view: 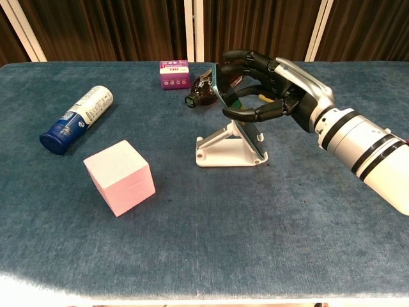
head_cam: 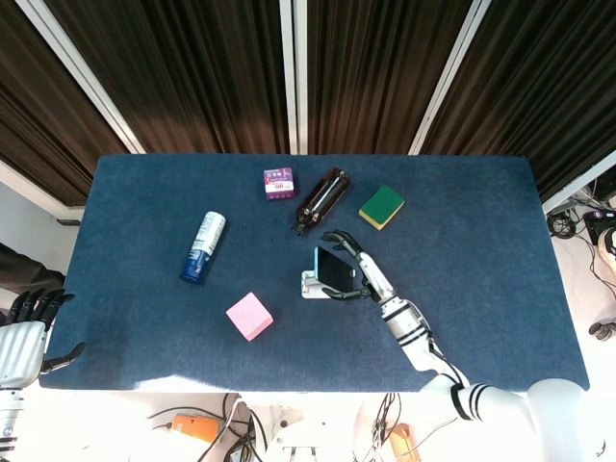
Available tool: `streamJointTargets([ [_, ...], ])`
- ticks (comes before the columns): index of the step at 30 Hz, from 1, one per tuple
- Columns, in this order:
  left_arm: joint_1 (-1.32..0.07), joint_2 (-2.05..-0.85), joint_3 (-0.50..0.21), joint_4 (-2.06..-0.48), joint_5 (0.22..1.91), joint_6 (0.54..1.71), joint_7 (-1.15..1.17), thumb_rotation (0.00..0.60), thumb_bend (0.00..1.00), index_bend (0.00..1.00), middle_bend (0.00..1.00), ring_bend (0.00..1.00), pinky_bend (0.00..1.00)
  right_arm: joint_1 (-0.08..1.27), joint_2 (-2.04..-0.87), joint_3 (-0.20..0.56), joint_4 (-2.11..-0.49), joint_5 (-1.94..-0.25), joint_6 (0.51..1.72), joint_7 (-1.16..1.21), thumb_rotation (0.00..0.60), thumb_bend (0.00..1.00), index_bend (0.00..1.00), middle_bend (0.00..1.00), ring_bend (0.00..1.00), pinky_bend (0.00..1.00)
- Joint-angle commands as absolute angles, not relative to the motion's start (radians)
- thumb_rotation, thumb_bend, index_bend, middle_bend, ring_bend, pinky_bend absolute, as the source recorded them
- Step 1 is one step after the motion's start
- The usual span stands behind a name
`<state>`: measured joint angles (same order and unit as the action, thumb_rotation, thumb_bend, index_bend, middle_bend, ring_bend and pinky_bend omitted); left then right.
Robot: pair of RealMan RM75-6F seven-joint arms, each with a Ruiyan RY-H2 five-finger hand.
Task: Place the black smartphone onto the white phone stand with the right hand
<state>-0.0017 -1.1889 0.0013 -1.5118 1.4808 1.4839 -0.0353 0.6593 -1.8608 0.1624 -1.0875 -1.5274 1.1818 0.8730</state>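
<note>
Chest view is showing the stand sitting mid-desk, the phone leaning tilted on it, long axis running up toward the right hand, whose fingers are opening away from its top end. Open room is lying right. The left hand is idling, fingers apart, off the desk's edge.

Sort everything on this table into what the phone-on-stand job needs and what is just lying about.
For the job:
- black smartphone, being released by the right hand
- white phone stand, right below the phone

Lying about:
- pink cube
- blue and white spray can, on its side
- brown bottle, on its side
- purple box
- green and yellow sponge
- left hand, off the table's edge
</note>
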Motion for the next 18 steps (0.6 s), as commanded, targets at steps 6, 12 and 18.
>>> streamJointTargets([
  [6,-0.003,-1.19,0.0,-1.501,1.48,1.482,-0.047,0.6,0.12,0.2,0.14,0.06,0.0,0.618,-1.717,0.116,-1.201,-1.575,1.237,0.744,0.6,0.33,0.0,0.05,0.0,0.02],
  [12,-0.01,-1.198,-0.003,-1.488,1.485,1.478,-0.059,0.6,0.12,0.2,0.14,0.06,0.0,0.503,-1.481,0.083,-1.404,-1.543,1.319,0.359,0.6,0.33,0.0,0.05,0.0,0.02],
  [18,-0.018,-1.208,-0.009,-1.481,1.496,1.483,-0.063,0.6,0.12,0.2,0.14,0.06,0.0,0.353,-1.24,0.027,-1.642,-1.471,1.411,0.059,0.6,0.33,0.0,0.04,0.0,0.0],
])
